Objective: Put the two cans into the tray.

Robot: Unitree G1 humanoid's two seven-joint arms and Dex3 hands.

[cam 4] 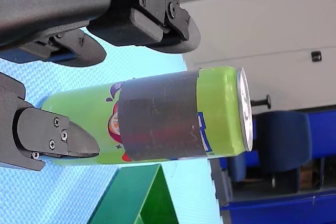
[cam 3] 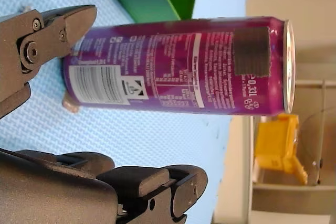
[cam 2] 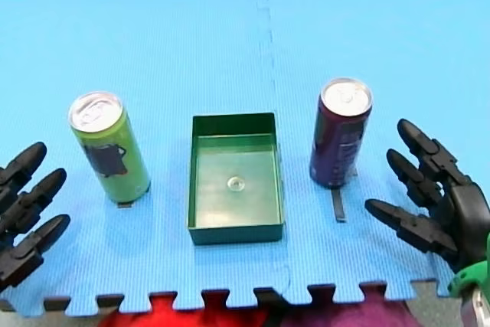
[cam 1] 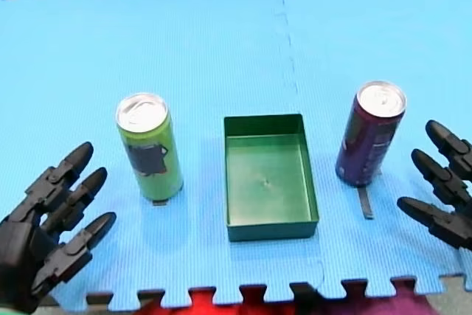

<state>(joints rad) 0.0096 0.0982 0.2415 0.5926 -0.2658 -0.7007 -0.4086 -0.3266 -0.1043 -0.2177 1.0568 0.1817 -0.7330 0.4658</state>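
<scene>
Left robot hand [cam 1: 53, 225]: released, nothing held; placed at the near left corner of the mat [cam 1: 221, 49], near the green can [cam 1: 151, 149] but apart from it.
Right robot hand [cam 2: 438, 203]: released, nothing held; placed at the near right corner, just beside the purple can [cam 1: 369, 142], with a gap between them.
Tray [cam 1: 271, 229]: green and rectangular, set by the middle of the near edge, between the cans and apart from both; no can is in it.
Green can: upright, left of the tray, toward the left edge; a dark patch is seen on its side and a grey strip [cam 1: 158, 203] on the mat at its base.
Purple can: upright, right of the tray, toward the right edge; a second grey strip [cam 1: 366, 203] runs from its base toward the near edge.
Wrist views: in the first, the purple can is framed by dark fingers [cam 3: 58, 27]; in the second, the green can by fingers [cam 4: 58, 137]. Contact cannot be told there.
Step in hand: judged to be the approach before a first grasp; both cans are outside the tray.
Next move: a hand is to be brought around its can's body and closed on it. The can must be lifted above the tray wall, carried inward and set down to one end, so that room is left for the other.
</scene>
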